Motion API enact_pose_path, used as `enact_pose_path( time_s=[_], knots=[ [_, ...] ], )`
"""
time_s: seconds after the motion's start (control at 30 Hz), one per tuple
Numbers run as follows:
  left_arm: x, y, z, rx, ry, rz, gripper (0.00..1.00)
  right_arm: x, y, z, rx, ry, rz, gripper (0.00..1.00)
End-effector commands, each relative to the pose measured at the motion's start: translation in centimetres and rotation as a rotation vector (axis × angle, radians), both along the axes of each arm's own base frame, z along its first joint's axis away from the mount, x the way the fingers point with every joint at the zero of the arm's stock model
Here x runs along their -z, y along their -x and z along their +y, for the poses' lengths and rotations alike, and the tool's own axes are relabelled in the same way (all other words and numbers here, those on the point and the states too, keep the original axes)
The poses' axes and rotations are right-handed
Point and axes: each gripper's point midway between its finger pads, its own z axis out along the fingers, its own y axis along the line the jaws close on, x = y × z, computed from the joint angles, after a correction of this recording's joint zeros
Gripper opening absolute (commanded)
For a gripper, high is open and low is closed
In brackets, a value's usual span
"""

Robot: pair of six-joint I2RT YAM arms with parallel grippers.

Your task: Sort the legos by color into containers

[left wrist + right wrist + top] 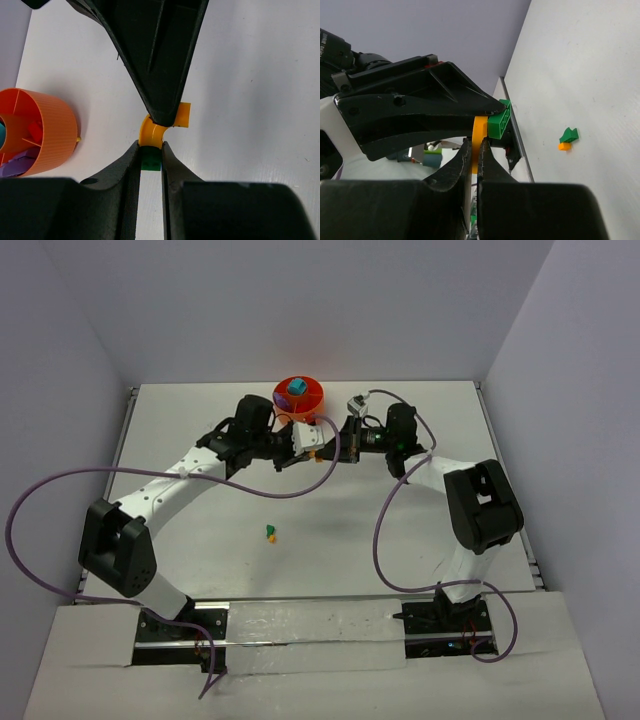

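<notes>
The left tool [150,150] is squeezed tight on a tiny green plastic brick [150,164]. The right tool [476,145] is squeezed tight on a curved orange-yellow plastic piece [152,134]. The two pieces touch each other, held over the white bench [180,420], near the round orange plastic tub [316,400]. A teal-blue brick [296,388] sits in the tub. A little green and orange pair [270,533] lies on the bench, well apart from the tub.

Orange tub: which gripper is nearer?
Left. The left gripper sits just in front of the round ribbed orange plastic tub; the right gripper meets it from farther right, tip to tip.
</notes>
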Motion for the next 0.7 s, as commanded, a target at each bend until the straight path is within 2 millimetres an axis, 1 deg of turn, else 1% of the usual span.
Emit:
enact_pose_path(
  time_s=[0.0,0.07,0.1,0.13,0.23,0.27,0.4,0.5,0.6,0.67],
  knots=[
    [5.4,0.0,2.2,-0.058,-0.168,0.051,0.00,-5.1,2.3,0.5,-0.113,-0.019,-0.254,0.00],
    [5.5,-0.3,2.5,-0.065,-0.189,0.036,0.00,-4.0,1.9,0.5,-0.097,0.057,-0.223,0.00],
    [5.6,-0.5,2.6,-0.071,-0.198,0.028,0.00,-3.8,1.6,0.4,-0.086,0.080,-0.263,0.00],
    [5.6,-0.7,2.8,-0.080,-0.208,0.014,0.00,-3.5,1.4,0.3,-0.081,0.120,-0.251,0.00],
    [5.7,-1.1,3.0,-0.093,-0.222,-0.004,0.00,-3.7,1.5,0.2,-0.080,0.115,-0.279,0.00],
    [5.8,-1.3,3.1,-0.105,-0.229,-0.003,0.00,-4.1,1.7,0.2,-0.083,0.102,-0.295,0.00],
    [6.7,-1.6,3.5,-0.132,-0.260,0.009,0.00,-4.7,2.2,0.3,-0.099,0.070,-0.266,0.00],
    [6.8,-1.1,3.7,-0.125,-0.248,0.011,0.00,-4.9,2.2,0.2,-0.090,0.064,-0.271,0.00],
    [6.3,-0.7,3.5,-0.125,-0.213,0.025,0.00,-5.0,1.4,0.0,-0.061,0.080,-0.288,0.00],
    [5.7,-0.7,3.9,-0.143,-0.176,0.062,0.00,-3.7,0.2,-0.5,-0.026,0.138,-0.284,0.00]
  ],
)
